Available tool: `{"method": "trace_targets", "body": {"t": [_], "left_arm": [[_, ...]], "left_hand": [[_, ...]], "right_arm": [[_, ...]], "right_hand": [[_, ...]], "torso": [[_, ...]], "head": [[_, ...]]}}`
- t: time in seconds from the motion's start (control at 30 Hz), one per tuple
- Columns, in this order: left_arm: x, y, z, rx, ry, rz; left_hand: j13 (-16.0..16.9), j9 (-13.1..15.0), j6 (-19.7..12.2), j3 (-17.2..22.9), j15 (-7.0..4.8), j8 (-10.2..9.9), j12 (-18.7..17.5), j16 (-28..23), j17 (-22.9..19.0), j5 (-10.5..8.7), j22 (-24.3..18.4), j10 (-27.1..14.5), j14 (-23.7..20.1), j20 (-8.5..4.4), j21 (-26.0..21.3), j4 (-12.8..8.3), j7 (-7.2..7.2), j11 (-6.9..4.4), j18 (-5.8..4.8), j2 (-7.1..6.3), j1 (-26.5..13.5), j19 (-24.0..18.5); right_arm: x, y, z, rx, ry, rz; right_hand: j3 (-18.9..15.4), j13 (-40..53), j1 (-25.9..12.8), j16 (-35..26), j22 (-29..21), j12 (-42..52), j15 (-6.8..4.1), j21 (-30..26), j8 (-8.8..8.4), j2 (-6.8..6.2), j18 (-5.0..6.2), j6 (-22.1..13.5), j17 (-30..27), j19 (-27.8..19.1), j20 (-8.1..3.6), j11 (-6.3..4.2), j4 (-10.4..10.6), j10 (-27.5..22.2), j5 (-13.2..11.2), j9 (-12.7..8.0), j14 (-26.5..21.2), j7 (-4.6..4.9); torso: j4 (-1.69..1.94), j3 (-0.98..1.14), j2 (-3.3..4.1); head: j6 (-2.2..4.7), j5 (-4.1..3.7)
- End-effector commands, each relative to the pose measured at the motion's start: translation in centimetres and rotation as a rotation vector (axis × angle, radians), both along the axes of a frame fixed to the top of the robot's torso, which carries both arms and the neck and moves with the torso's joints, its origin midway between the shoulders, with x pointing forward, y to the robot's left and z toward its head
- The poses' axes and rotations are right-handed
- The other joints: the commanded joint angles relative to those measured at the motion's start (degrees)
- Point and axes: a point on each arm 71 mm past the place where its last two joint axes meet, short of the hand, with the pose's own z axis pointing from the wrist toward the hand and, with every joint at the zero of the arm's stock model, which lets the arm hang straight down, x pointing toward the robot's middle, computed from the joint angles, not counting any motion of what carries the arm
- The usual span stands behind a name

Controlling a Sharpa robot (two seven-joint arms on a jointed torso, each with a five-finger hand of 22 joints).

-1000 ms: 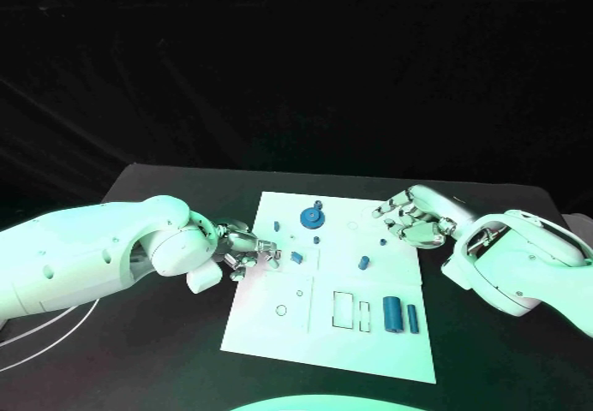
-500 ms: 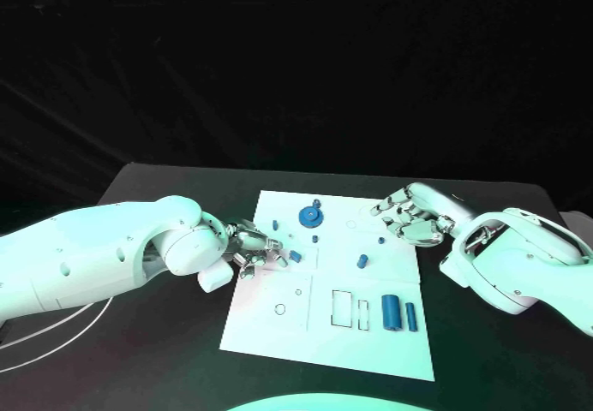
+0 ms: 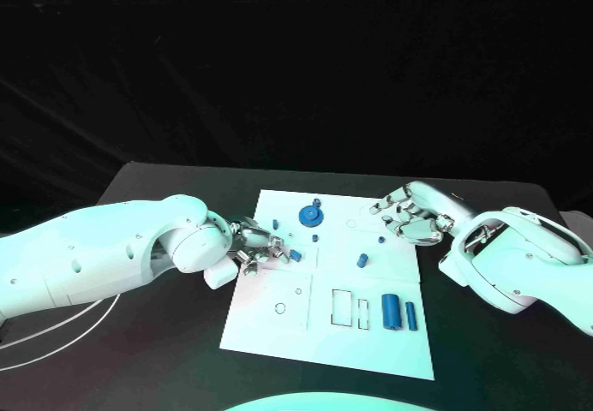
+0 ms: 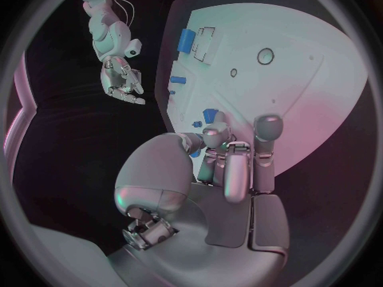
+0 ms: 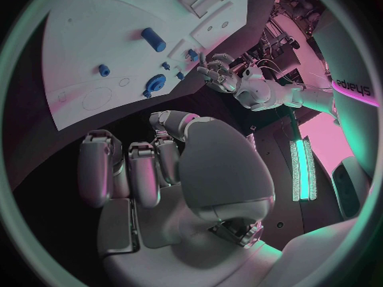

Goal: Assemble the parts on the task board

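White task board (image 3: 284, 330) on black table (image 3: 161, 197)

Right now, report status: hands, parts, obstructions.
Left hand at a small blue part on the task board, grip unclear. Right hand holds nothing. No obstruction seen.

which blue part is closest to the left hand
The small blue part at the left hand's fingers, near the board's left edge; most other blue parts lie farther right.

- The task board (image 3: 332, 291) is seen from above and in front in the head view.
- Each wrist view is taken from close behind its own hand.
- The board is shared by all views.
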Motion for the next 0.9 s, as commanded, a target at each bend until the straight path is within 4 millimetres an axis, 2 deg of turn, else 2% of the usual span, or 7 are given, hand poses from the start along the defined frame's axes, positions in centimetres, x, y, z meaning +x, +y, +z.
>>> {"method": "trace_targets", "body": {"t": [0.03,0.27,0.9], "left_arm": [[0.16,-0.14,-0.05,0.014,-0.015,0.000],[0.39,-0.11,-0.15,0.028,-0.024,0.004],[0.61,-0.69,-0.29,0.033,-0.022,-0.013]], "left_hand": [[-0.1,-0.1,0.4,0.5,0.53,-0.3,0.2,0.2,12.2,-0.03,0.1,0.2,5.2,0.28,0.2,0.1,-0.12,0.16,-0.54,-0.62,-0.2,0.3],[-0.2,-0.2,0.4,0.8,0.53,-0.3,0.1,0.2,12.1,-0.04,0.0,0.1,5.2,0.28,0.2,0.1,-0.12,0.16,-0.53,-0.69,-0.3,0.3],[-0.3,-0.3,0.5,1.3,0.53,-0.3,0.1,0.3,12.3,-0.04,0.3,0.1,5.2,0.29,0.4,0.1,-0.12,0.17,-0.59,-0.80,-0.4,0.4]], "right_arm": [[-0.07,0.09,0.06,-0.004,-0.012,0.005],[-0.09,0.06,0.07,-0.004,-0.012,0.004],[-0.09,0.03,0.10,-0.004,-0.012,0.002]], "right_hand": [[0.2,3.3,-0.6,0.1,7.1,0.1,0.01,0.1,-0.22,0.09,-0.27,0.5,9.8,0.1,0.18,-0.19,0.1,-0.1,0.0,-0.1,4.7,-0.06],[0.4,3.2,-0.8,0.1,7.1,0.1,0.00,0.0,-0.23,-0.02,-0.26,0.6,9.8,0.1,0.16,-0.20,-0.1,-0.2,0.1,-0.1,4.7,-0.08],[0.4,3.2,-0.8,0.1,7.1,0.1,-0.01,0.0,-0.21,-0.05,-0.26,0.7,9.8,0.0,0.16,-0.21,-0.2,-0.2,0.1,-0.1,4.7,-0.09]], "torso": [[0.00,0.03,-0.03],[-0.03,0.07,-0.01],[0.01,0.01,-0.02]], "head": [[-0.04,-0.01],[-0.05,-0.13],[-0.10,-0.23]]}}
